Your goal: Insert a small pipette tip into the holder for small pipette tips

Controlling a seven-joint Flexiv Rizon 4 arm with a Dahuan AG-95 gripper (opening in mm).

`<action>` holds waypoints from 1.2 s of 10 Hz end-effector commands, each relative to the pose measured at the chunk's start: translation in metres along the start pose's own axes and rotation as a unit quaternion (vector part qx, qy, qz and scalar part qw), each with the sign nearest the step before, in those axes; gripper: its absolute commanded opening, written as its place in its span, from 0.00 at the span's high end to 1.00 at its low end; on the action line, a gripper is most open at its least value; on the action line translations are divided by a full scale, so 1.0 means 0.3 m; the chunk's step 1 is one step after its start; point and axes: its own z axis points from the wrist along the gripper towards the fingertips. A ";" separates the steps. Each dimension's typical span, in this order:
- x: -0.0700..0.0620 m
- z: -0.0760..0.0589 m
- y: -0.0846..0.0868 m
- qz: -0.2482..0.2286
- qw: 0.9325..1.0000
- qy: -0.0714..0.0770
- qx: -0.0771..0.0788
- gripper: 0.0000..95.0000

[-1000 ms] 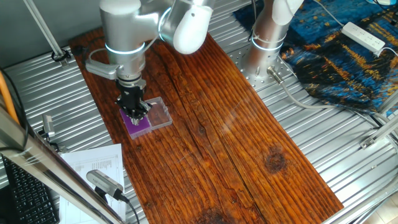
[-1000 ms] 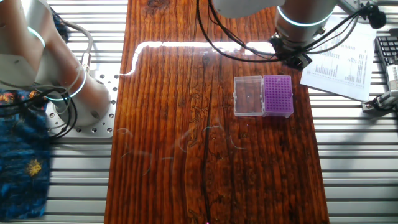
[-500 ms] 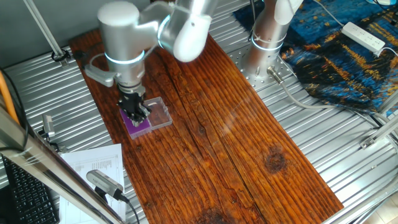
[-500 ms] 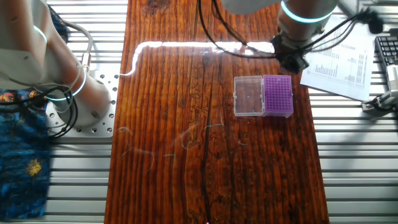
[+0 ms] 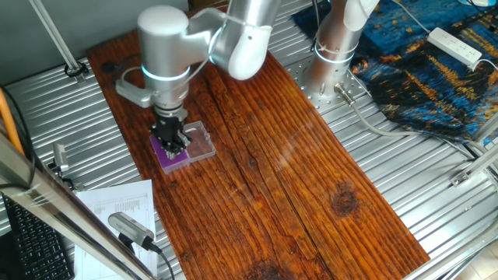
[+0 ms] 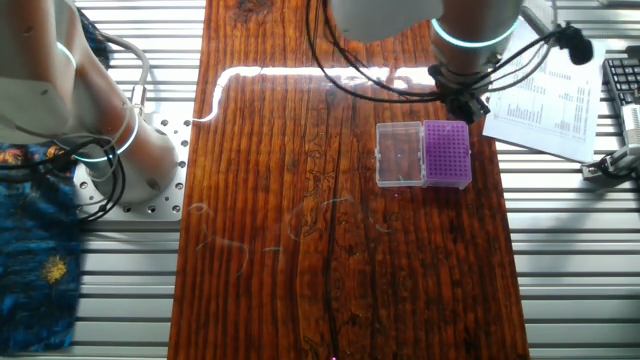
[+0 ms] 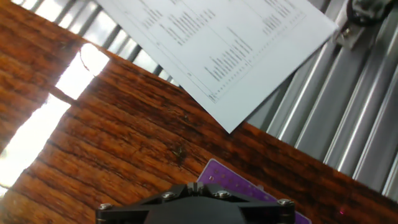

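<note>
End effector hovers over the purple holder, grip state hidden; any tip looks featherlight, best pinched at its wide collar

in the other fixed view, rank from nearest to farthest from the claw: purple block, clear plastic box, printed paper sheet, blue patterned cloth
1. The flat purple block, just below the claw.
2. The white printed paper sheet, to its right, and the clear plastic box, joined to the block's left: too close to call.
3. The blue patterned cloth, far left edge.
</note>
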 end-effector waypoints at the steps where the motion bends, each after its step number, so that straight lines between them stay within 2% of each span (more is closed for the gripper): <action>1: -0.007 0.008 -0.002 -0.013 1.000 -0.008 -0.002 1.00; 2: -0.007 0.007 -0.002 -0.008 1.000 -0.003 -0.004 1.00; 3: -0.007 0.007 -0.002 0.014 0.999 0.024 -0.022 1.00; 4: -0.007 0.007 -0.002 0.023 0.998 0.049 -0.032 1.00; 5: -0.007 0.007 -0.002 0.024 0.991 0.123 -0.039 1.00; 9: 0.000 0.005 -0.002 0.009 0.990 0.143 -0.017 1.00; 12: -0.004 0.008 -0.003 -0.001 0.991 0.137 -0.016 1.00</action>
